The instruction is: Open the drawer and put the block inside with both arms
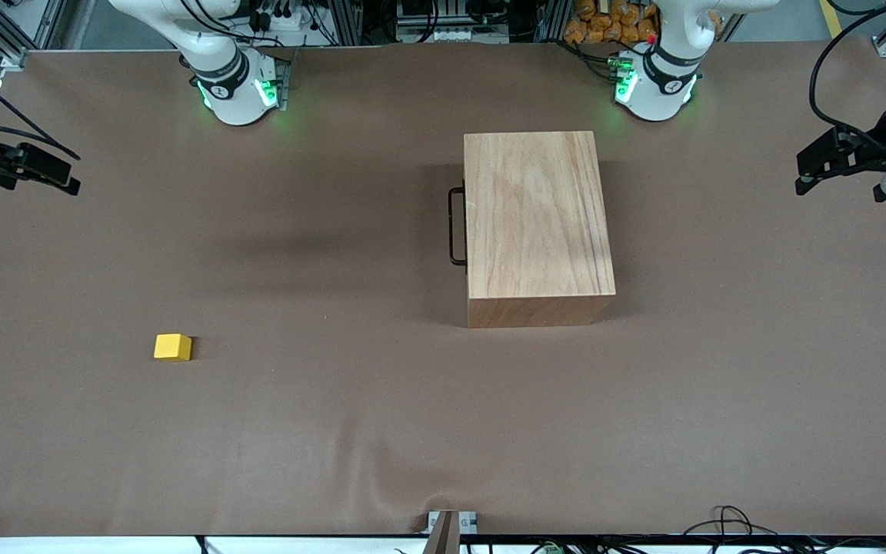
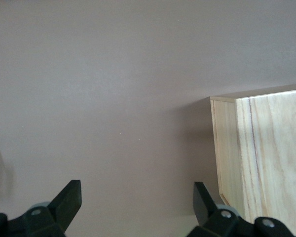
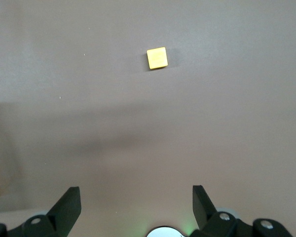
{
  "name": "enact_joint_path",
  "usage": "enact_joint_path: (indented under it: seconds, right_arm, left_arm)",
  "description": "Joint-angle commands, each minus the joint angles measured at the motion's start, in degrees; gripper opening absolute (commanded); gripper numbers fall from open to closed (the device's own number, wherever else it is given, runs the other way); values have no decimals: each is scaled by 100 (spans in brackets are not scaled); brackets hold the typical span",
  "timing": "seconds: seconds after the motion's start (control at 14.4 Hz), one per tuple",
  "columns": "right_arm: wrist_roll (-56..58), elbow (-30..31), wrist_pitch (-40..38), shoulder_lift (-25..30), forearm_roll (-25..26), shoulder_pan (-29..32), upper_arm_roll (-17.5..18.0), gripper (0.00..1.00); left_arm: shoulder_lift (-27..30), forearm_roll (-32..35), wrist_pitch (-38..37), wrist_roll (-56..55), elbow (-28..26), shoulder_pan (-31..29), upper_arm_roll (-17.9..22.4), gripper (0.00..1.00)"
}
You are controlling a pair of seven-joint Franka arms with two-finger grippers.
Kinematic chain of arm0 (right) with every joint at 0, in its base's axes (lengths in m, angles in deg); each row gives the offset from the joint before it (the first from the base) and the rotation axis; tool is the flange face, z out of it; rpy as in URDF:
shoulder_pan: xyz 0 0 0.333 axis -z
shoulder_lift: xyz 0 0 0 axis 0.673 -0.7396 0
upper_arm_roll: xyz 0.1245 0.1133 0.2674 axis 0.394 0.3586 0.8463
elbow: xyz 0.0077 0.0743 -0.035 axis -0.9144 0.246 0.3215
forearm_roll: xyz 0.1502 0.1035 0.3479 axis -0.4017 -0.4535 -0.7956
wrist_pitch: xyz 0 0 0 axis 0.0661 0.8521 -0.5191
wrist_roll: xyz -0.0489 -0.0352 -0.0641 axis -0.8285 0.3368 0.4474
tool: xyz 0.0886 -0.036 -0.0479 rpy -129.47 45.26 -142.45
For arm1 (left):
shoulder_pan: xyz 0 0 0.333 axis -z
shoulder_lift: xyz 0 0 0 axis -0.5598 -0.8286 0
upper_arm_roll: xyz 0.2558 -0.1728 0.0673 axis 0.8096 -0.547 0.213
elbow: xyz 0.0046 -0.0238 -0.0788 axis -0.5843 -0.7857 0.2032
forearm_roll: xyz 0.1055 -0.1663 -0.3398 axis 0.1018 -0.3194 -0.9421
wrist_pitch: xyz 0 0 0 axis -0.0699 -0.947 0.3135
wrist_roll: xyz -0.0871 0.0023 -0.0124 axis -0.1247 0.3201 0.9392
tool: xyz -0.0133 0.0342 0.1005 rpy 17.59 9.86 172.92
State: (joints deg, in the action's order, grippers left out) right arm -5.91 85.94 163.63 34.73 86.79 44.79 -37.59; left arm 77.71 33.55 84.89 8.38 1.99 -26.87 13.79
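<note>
R gripper [image 3: 136,207] wide open, raised over bare mat at right arm's end; block [image 1: 173,347] well apart, nearer front cam. L gripper [image 2: 137,202] wide open, raised over bare mat at left arm's end. Drawer shut, handle [image 1: 455,226] faces open mat [image 1: 320,431].

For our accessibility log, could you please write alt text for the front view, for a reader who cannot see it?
A closed wooden box with a black wire handle sits on a brown table, and a small yellow block lies nearer the camera toward the right arm's end. Both arms wait at the table's ends, left hand and right hand empty.
</note>
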Motion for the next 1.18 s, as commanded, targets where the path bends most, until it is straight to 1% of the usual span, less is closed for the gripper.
enact_joint_path:
  seconds: [0.0, 0.42, 0.56, 0.77, 1.04, 1.11]
  right_arm:
    - [56, -63, -26, -34, 78, -19, 12, 100]
    - [108, -159, 62, -113, 87, -177, -49, 100]
    - [108, -142, 149, -122, 96, -100, -32, 100]
    - [135, -142, 167, -174, 87, -20, -32, 100]
    - [117, -133, 229, -210, 70, -99, -6, 100]
    - [117, -99, 229, -288, 52, -99, -6, 100]
  left_arm:
    - [183, 112, -270, 37, 22, -15, -82, 100]
    - [201, 42, -509, 98, 110, -129, 23, 100]
    - [202, 33, -719, 107, 101, -164, 15, 100]
    - [202, -11, -729, 80, 84, -129, -3, 100]
    - [149, -11, -720, 80, 75, -103, -12, 100]
    - [149, -11, -720, 80, 75, -103, -12, 100]
